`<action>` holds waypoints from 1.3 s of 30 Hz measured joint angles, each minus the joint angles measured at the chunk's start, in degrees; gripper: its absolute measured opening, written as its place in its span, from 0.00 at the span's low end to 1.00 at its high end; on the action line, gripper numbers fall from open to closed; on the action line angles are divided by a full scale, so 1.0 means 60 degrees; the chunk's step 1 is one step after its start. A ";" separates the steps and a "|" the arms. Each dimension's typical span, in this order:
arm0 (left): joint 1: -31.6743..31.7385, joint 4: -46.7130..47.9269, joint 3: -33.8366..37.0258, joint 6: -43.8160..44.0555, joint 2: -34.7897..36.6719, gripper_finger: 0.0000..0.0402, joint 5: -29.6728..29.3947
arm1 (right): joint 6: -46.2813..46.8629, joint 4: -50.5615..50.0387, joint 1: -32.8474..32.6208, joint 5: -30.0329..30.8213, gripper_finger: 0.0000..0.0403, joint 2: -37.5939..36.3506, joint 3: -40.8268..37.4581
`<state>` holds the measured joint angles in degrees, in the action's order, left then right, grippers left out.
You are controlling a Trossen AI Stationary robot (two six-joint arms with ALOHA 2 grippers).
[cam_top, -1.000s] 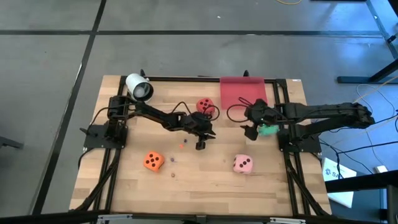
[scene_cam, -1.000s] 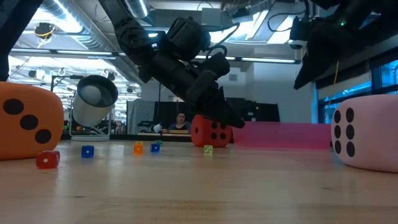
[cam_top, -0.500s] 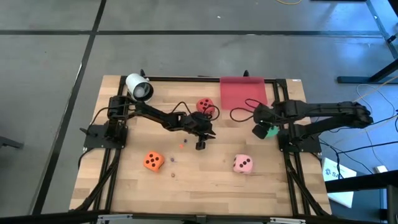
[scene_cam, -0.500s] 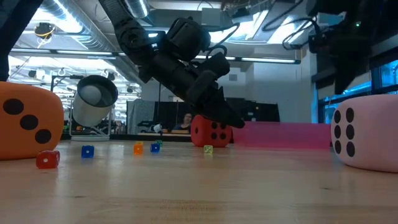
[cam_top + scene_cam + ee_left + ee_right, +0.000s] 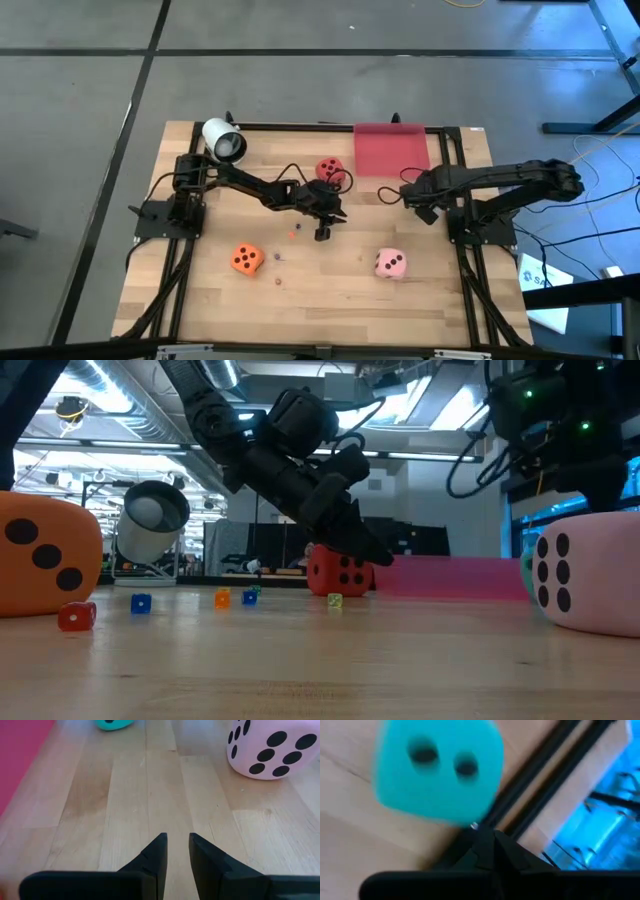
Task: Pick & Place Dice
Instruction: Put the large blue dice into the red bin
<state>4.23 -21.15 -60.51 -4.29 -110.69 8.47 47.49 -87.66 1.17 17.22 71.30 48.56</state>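
A: Where is the right gripper (image 5: 412, 199)?
B: Near the flat red tray (image 5: 390, 148); its fingers are pressed together on nothing; the soft green cube (image 5: 437, 772) sits loose just beyond them.
A: And the left gripper (image 5: 176, 851)?
B: Mid-table, jaws barely parted, empty; the soft pink cube (image 5: 267, 746) lies ahead.

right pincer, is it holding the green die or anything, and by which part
Nothing is held. The right pincer is shut with nothing between its fingers; the green die sits just beyond the closed tips, not gripped.
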 joint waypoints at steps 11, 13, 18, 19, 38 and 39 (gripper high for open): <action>-0.0004 0.0025 0.0004 0.0000 0.0000 0.19 0.0019 | 0.0663 0.0177 0.0348 0.0229 0.01 0.0598 -0.0501; -0.0004 0.0048 0.0007 0.0000 0.0000 0.19 0.0022 | 0.0739 0.0220 0.0457 0.0406 0.01 0.0609 -0.0491; -0.0011 0.0058 0.0007 0.0001 0.0000 0.19 0.0026 | 0.0513 0.0423 0.0736 0.0066 0.01 0.0610 -0.0492; -0.0011 0.0061 0.0007 0.0000 0.0000 0.19 0.0026 | 0.0465 0.0566 0.0793 -0.0032 0.01 0.0610 -0.0492; -0.0002 0.0131 0.0007 -0.0178 0.0000 0.19 0.0033 | -0.0944 0.2512 0.0755 -0.0868 0.00 0.1109 0.0477; 0.0001 0.0131 0.0007 -0.0178 0.0000 0.19 0.0033 | -0.1094 0.2493 0.0642 -0.0961 0.00 0.1117 0.0639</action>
<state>4.24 -20.36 -60.47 -5.37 -110.69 8.66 40.93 -72.70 5.02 11.46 78.00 52.39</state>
